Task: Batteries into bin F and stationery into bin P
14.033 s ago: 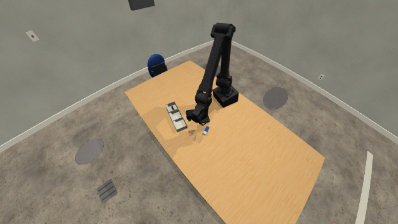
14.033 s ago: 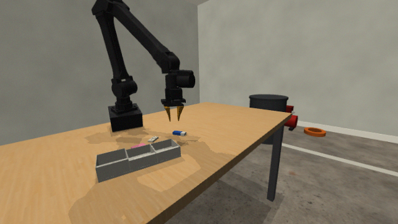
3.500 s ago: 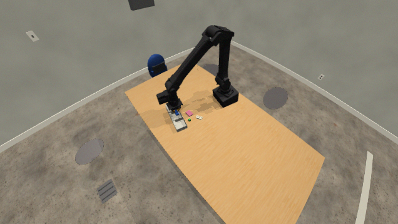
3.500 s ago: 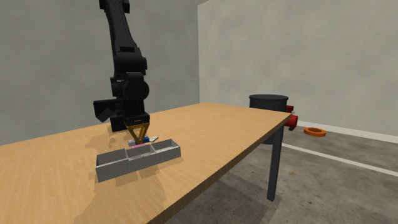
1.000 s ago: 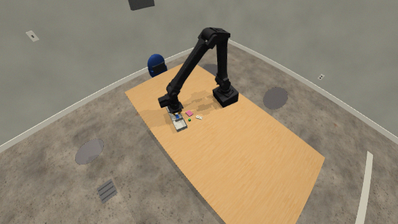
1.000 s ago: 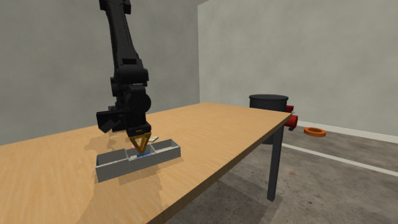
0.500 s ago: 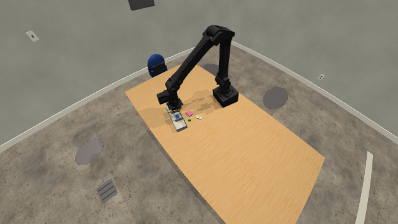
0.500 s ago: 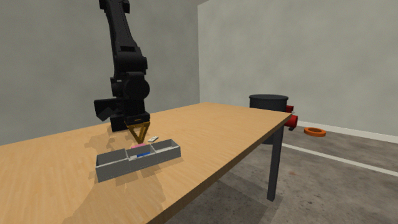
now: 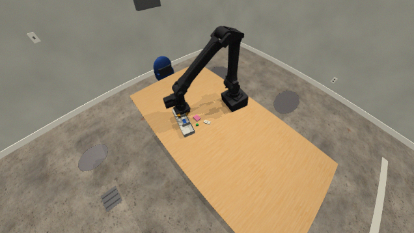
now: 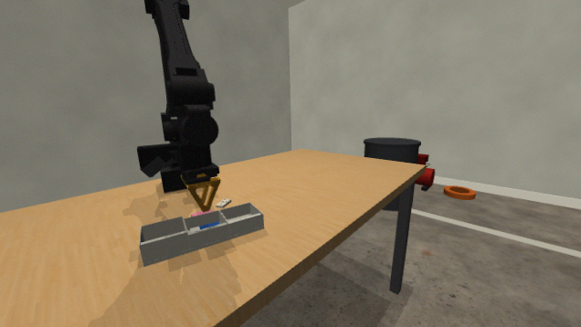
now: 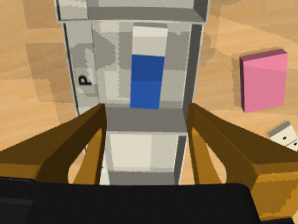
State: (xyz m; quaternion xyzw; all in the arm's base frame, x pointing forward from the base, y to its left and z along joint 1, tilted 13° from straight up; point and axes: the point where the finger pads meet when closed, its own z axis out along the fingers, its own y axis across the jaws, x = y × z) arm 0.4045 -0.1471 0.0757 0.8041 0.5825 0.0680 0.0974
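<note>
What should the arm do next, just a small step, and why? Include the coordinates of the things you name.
Probably lift the orange-fingered gripper (image 10: pixel 205 210) (image 11: pixel 146 112) straight up: its fingers stand apart with nothing between them, and the blue-and-white block (image 9: pixel 184 121) (image 10: pixel 209 226) (image 11: pixel 147 82) already lies in compartment P.

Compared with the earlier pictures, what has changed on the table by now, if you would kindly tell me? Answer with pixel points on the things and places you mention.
The blue and white block (image 9: pixel 184 121) (image 10: pixel 209 226) (image 11: pixel 147 75) was on the table beyond the bins; it has been carried over and let go in the middle bin, marked P (image 11: pixel 85 80). The gripper (image 10: pixel 205 210) (image 11: pixel 146 112) is now open above the bins. The pink block (image 9: pixel 196 118) (image 11: pixel 264 81) and the domino (image 9: pixel 207 122) (image 10: pixel 224 203) (image 11: pixel 285 137) stayed put.
</note>
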